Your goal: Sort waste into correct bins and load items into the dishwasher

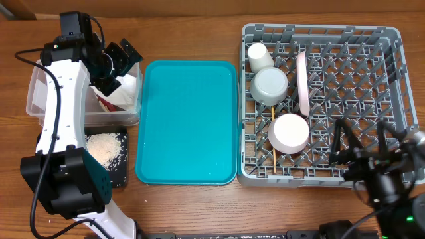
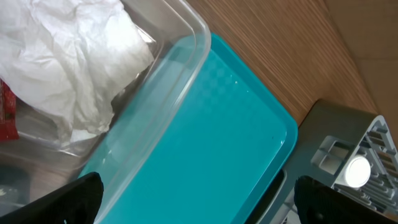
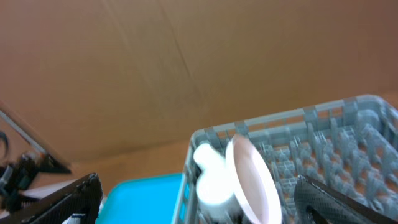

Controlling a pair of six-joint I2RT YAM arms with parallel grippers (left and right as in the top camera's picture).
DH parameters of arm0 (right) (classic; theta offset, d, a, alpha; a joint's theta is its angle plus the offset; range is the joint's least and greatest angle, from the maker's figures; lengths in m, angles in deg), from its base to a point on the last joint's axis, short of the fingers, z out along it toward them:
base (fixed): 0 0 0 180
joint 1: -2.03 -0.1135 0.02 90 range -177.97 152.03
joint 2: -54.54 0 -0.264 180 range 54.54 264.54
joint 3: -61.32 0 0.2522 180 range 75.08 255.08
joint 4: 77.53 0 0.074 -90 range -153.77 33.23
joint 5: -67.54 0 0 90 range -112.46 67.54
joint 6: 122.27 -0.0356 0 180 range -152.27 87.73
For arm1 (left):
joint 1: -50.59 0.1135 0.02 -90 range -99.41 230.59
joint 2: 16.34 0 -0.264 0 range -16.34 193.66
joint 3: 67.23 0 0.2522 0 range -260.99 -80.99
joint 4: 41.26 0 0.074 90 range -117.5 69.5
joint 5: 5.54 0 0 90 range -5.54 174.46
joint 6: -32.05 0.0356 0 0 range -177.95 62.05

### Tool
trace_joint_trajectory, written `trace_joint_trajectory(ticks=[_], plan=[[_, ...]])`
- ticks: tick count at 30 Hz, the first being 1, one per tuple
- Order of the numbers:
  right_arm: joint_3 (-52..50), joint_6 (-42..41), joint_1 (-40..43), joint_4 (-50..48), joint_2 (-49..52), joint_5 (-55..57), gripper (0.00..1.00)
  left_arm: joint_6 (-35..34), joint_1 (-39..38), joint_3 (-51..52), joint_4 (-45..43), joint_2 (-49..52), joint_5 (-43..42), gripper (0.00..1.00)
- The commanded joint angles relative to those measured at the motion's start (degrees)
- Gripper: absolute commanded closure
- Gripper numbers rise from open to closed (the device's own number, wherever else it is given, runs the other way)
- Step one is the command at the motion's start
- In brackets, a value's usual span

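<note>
Left gripper (image 1: 119, 65), which we read as spread wide, hangs over the clear tub (image 1: 36, 93) holding the napkin (image 2: 68, 56); right gripper (image 1: 364, 143), likewise spread, over the dish rack (image 1: 392, 36).

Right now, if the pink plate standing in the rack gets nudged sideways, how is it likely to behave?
The pink plate stands on edge between pegs of the grey rack, so a nudge would probably lean it against one. It looks rigid and smooth, so likely slippery at the rim. A bowl sits close beside it; a push might knock them together.
</note>
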Motion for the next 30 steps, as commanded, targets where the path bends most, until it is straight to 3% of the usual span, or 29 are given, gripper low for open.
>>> trace_joint_trajectory(ticks=[1,8,13,23,30], plan=[[-12.3,-1.9,0.3,-7.7,-6.7,0.6,0.00,-0.3,-0.4,-0.7,0.1,-0.5,0.4,0.00],[-36.0,-8.1,2.4,-31.8,-16.9,-0.7,0.00,-0.3,-0.4,-0.7,0.1,-0.5,0.4,0.00],[-45.2,-8.0,2.4,-43.0,-20.6,-0.7,0.00,-0.3,-0.4,-0.7,0.1,-0.5,0.4,0.00],[-51.0,-6.7,3.2,-41.2,-22.5,-1.4,0.00,-0.3,-0.4,-0.7,0.1,-0.5,0.4,0.00],[-51.1,5.8,3.2,-34.2,-22.5,-6.2,0.00,-0.3,-0.4,-0.7,0.1,-0.5,0.4,0.00]])
